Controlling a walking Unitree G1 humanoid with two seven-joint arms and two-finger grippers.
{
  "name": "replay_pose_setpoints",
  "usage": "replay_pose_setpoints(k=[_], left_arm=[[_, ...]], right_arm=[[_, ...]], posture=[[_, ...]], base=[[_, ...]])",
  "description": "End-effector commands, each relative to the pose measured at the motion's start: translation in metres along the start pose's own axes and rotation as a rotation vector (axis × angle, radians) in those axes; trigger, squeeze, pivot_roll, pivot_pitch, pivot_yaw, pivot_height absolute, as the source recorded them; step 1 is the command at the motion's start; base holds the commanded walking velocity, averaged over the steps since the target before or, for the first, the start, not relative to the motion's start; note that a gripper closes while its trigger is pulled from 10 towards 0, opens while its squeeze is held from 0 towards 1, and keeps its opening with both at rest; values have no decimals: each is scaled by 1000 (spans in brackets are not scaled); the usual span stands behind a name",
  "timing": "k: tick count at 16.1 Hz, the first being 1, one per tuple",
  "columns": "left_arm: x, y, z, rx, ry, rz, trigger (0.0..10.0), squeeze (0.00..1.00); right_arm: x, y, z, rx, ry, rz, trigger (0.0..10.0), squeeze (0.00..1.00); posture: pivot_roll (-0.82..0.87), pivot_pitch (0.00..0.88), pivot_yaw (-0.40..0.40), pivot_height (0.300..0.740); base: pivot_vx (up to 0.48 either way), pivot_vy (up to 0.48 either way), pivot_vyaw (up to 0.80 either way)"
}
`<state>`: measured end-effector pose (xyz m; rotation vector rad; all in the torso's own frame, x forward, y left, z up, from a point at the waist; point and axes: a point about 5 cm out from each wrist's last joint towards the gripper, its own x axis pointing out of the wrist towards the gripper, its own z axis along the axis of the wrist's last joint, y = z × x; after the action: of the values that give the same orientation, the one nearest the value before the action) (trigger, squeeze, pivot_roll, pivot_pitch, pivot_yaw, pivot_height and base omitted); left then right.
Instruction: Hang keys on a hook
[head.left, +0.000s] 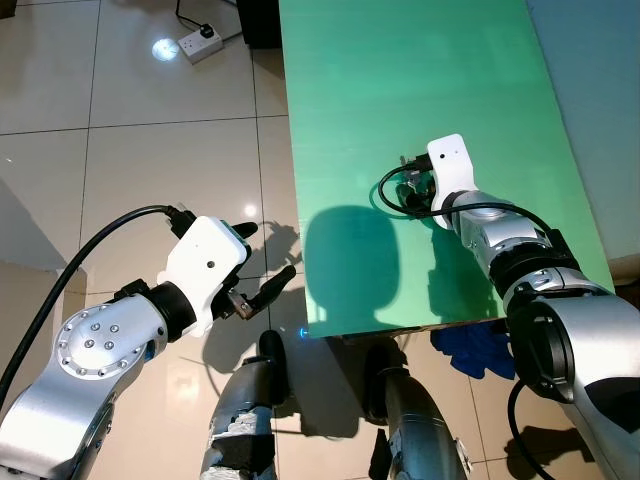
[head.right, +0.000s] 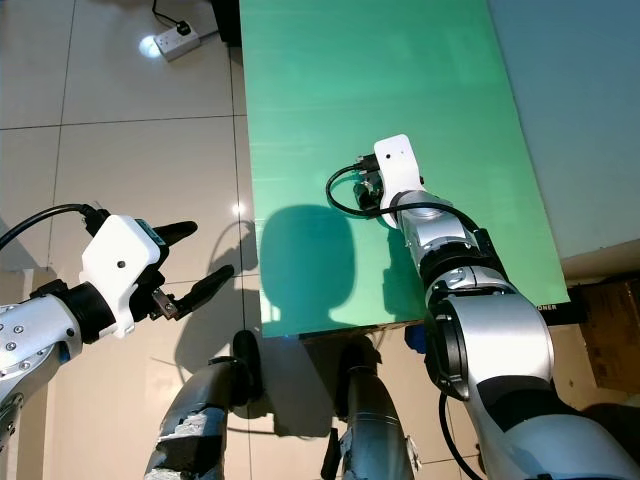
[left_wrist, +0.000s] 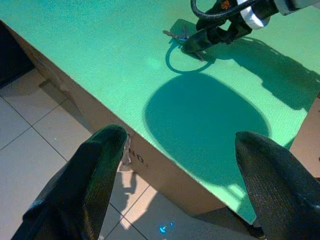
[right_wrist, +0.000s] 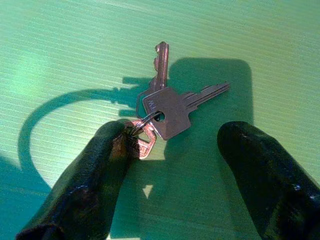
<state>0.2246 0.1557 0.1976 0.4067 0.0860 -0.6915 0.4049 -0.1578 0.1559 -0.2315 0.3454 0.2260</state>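
- The keys (right_wrist: 165, 107), a small bunch on a ring, lie flat on the green surface (head.left: 400, 100); this bunch serves as the landmark for everything below.
- At least two blades fan out from the ring: one silver key with a squarish head, a second slimmer one pointing away from it, and a coppery head tucked partly beneath.
- The right end effector (right_wrist: 172, 165) sits low over the keys with its two black fingers spread wide on either side of the bunch, holding nothing.
- One of its fingers (right_wrist: 100, 170) touches the ring end of the keys; the other stands apart from them, on the side of the silver key's blade.
- A black cable loops from the right wrist just beside the keys and throws a curved shadow on the surface around them.
- A large rounded shadow falls on the surface on the robot's side of the keys, between them and the near edge.
- The left end effector (head.left: 258, 265) hovers over the tiled floor (head.left: 150, 150), well apart from the keys and off the surface's left edge; its fingers are spread wide and empty.
- A white power strip (head.left: 200, 43) lies on the floor, far from the keys, beyond the left end effector.
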Motion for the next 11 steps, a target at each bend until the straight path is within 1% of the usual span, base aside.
replay_pose_setpoints(k=[1,2,3,11], left_arm=[[-2,-8,0,3,3,-33,10000,0],[-2,-8,0,3,4,-33,10000,0],[-2,-9,0,3,4,-33,10000,0],[-1,-10,0,5,5,-38,10000,0]], right_arm=[[-2,-4,-12,21,30,-16,314,0],[-2,-5,-11,26,25,-16,39,0],[-2,-4,-11,29,21,-12,0,0],[-2,-5,-13,29,25,-4,0,0]], posture=[[174,500,-30,740],[173,501,-31,740],[172,500,-32,740],[166,500,-33,740]], base=[[0,0,0],[0,0,0],[0,0,0],[0,0,0]])
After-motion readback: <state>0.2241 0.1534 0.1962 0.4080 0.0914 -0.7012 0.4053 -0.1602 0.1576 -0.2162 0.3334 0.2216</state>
